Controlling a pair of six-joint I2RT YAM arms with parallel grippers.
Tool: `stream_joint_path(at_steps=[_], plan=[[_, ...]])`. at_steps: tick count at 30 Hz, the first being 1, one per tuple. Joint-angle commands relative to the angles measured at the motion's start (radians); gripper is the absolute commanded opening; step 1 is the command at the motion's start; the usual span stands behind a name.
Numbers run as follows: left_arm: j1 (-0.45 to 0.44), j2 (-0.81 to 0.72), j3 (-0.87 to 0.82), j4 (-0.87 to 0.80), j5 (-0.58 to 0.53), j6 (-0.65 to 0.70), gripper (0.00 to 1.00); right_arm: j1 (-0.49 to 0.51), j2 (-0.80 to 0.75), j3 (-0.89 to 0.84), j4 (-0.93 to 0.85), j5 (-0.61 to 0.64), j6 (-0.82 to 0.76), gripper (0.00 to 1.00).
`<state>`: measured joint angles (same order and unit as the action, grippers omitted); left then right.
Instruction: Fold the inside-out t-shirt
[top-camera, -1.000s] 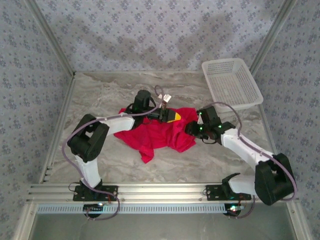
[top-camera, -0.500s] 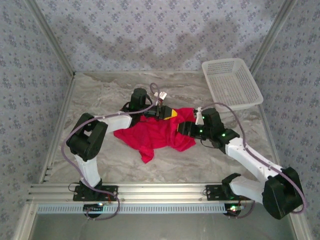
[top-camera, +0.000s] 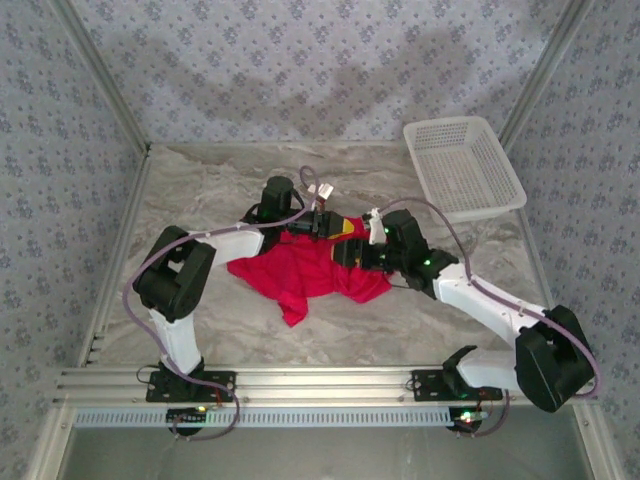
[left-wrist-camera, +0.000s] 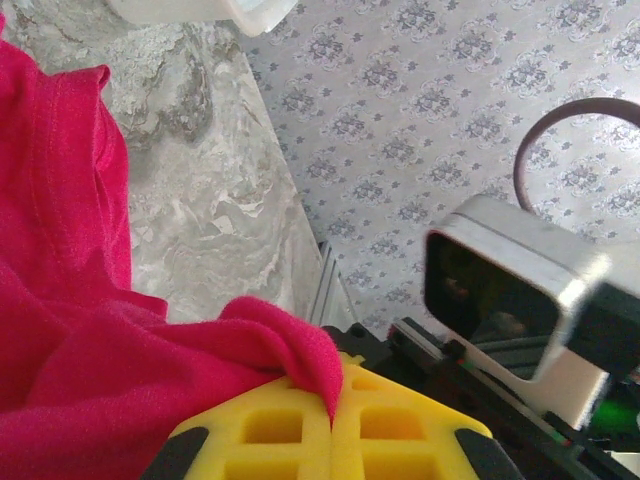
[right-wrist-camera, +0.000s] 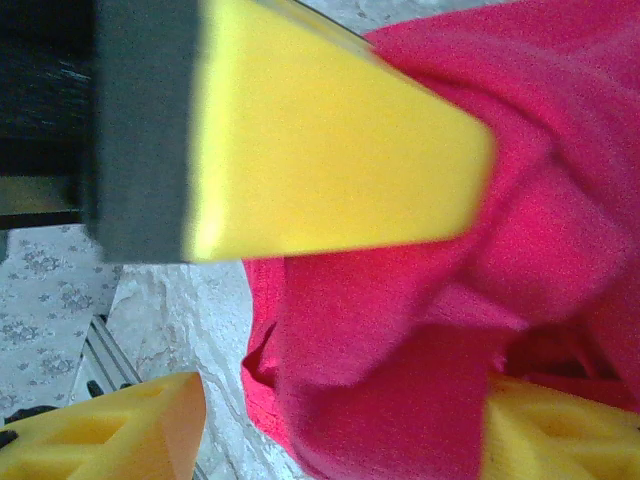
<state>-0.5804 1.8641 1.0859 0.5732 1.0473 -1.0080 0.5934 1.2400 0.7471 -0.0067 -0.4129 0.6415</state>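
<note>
The inside-out t-shirt (top-camera: 300, 270) is a crumpled red heap in the middle of the table. My left gripper (top-camera: 340, 228) sits at its far right edge, yellow fingers shut on a fold of red cloth (left-wrist-camera: 300, 350), which pokes up between the pads (left-wrist-camera: 270, 430). My right gripper (top-camera: 358, 255) hovers just in front of it, over the shirt's right part. In the right wrist view its jaws stand open, one fingertip (right-wrist-camera: 110, 430) at the left and the other at the right, with loose red cloth (right-wrist-camera: 420, 330) between them. The left gripper's yellow finger (right-wrist-camera: 330, 180) crosses above.
A white mesh basket (top-camera: 462, 165) stands at the back right corner. Marbled tabletop (top-camera: 200, 190) lies bare around the shirt. Patterned walls close in the table on three sides, and the right arm's camera housing (left-wrist-camera: 520, 290) is close to my left gripper.
My right arm has swung left across the shirt's right side until its gripper is beside the left one, and its jaws have widened. The left gripper keeps its hold, almost still.
</note>
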Motion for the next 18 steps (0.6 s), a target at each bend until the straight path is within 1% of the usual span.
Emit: stream_joint_path(at_steps=[1, 3, 5, 9, 10, 11, 12, 14, 15, 16, 18], plan=[[-0.003, 0.014, 0.033, 0.02, 0.01, -0.001, 0.0, 0.014, 0.017, 0.051, 0.001, -0.004, -0.048, 0.63], [-0.002, 0.016, 0.034, 0.021, 0.012, -0.001, 0.0, 0.021, 0.018, 0.055, -0.006, -0.003, -0.053, 0.52], [-0.002, 0.016, 0.035, 0.02, 0.012, -0.002, 0.0, 0.028, 0.011, 0.056, -0.023, 0.012, -0.063, 0.38], [0.011, 0.013, 0.046, -0.017, 0.01, 0.02, 0.0, 0.034, -0.025, 0.064, -0.094, 0.058, -0.083, 0.01], [0.021, 0.003, 0.048, -0.037, 0.002, 0.032, 0.0, 0.034, -0.041, 0.08, -0.138, 0.086, -0.087, 0.0], [0.033, -0.012, 0.048, -0.068, -0.009, 0.055, 0.03, 0.032, -0.056, 0.097, -0.188, 0.122, -0.09, 0.0], [0.045, -0.039, 0.049, -0.137, -0.039, 0.104, 0.09, 0.028, -0.078, 0.121, -0.254, 0.176, -0.093, 0.0], [0.071, -0.121, 0.069, -0.397, -0.152, 0.285, 0.28, 0.009, -0.12, 0.165, -0.372, 0.27, -0.09, 0.0], [0.073, -0.17, 0.099, -0.595, -0.276, 0.423, 0.38, -0.011, -0.139, 0.184, -0.431, 0.302, -0.077, 0.0], [0.062, -0.216, 0.13, -0.775, -0.449, 0.539, 0.44, -0.04, -0.155, 0.2, -0.474, 0.333, -0.074, 0.0], [0.027, -0.275, 0.158, -0.995, -0.738, 0.66, 0.5, -0.098, -0.172, 0.213, -0.516, 0.346, -0.067, 0.0]])
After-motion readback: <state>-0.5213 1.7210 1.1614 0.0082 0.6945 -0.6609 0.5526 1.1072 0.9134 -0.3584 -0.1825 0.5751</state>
